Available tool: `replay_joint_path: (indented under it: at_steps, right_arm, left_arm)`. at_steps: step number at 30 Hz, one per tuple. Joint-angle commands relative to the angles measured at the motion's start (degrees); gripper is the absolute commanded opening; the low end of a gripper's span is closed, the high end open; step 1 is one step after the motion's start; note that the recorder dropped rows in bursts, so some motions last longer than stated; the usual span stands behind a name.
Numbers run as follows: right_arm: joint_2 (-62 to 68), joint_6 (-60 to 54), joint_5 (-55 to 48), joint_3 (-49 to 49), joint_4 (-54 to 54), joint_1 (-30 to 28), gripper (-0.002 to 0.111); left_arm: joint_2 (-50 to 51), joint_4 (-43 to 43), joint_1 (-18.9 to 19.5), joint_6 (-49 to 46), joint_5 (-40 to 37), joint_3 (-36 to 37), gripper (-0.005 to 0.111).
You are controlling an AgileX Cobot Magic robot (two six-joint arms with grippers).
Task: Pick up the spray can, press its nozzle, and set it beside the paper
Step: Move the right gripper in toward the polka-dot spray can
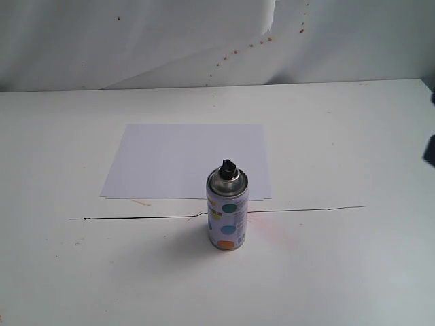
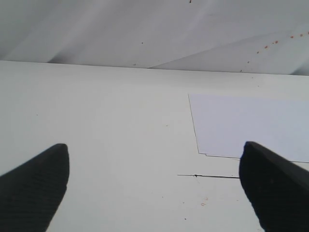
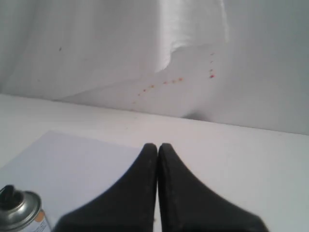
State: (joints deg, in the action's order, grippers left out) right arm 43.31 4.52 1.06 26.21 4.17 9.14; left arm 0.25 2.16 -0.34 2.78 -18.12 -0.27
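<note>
Exterior view, spray can (image 1: 227,217) upright, apparently off paper (image 1: 177,159)

White table (image 1: 353,136) and speckled sheet backdrop (image 1: 136,41) suggest a lab.

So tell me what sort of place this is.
Probably a makeshift robot test bench: white table with a drawn black line, draped white backdrop flecked with orange spots, plus a spray can and paper.

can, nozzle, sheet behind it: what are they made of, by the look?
Spray can: likely metal, glossy white printed coat with coloured dots; the bare shoulder shines silver. Nozzle: looks like matte black plastic, no glint. Paper: thin matte white sheet lying flat, probably plain paper.
</note>
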Motion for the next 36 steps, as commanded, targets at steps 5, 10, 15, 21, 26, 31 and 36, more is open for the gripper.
replay_joint_path:
  at_steps: [5,10,15,21,26,31,36]
  right_arm:
    - [13.25,0.44,8.8,-0.39,1.16,6.33,0.0]
    - [14.93,3.34,16.71,-0.39,2.73,6.33,0.0]
    - [14.93,10.24,16.44,-2.0,2.73,6.33,0.0]
    - [14.93,10.39,21.4,-7.13,2.73,6.33,0.0]
    - [15.01,16.03,21.53,-11.24,2.84,10.31,0.0]
    - [20.19,14.52,22.28,-13.04,3.44,15.28,0.0]
    - [30.88,12.2,26.62,-13.04,3.44,19.65,0.0]
  left_arm:
    - [-0.25,0.3,-0.31,0.0,0.13,0.27,0.089]
    - [-0.25,0.3,-0.31,0.0,0.13,0.27,0.089]
    - [-0.25,0.3,-0.31,0.0,0.13,0.27,0.089]
    - [-0.25,0.3,-0.31,0.0,0.13,0.27,0.089]
    - [-0.25,0.3,-0.31,0.0,0.13,0.27,0.089]
    - [-0.25,0.3,-0.31,0.0,0.13,0.27,0.089]
    - [-0.25,0.3,-0.31,0.0,0.13,0.27,0.089]
